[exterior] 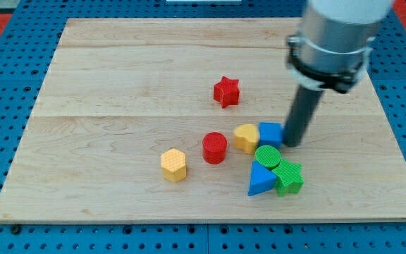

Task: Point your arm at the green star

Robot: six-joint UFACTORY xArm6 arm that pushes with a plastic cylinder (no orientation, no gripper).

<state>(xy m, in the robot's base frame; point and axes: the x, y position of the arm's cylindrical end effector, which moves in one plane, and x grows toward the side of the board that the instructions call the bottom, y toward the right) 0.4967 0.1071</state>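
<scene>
The green star (289, 177) lies on the wooden board (118, 85) at the lower right, touching a blue triangle (261, 180) on its left and a green cylinder (266, 156) at its upper left. My tip (292, 144) stands just right of a blue cube (270, 133), a short way above the green star and apart from it. The rod rises from the tip to the grey arm body at the view's top right.
A yellow heart (246, 137) touches the blue cube's left side. A red cylinder (215, 147) and a yellow hexagon (174, 165) lie further left. A red star (226, 92) sits alone above them. Blue pegboard surrounds the board.
</scene>
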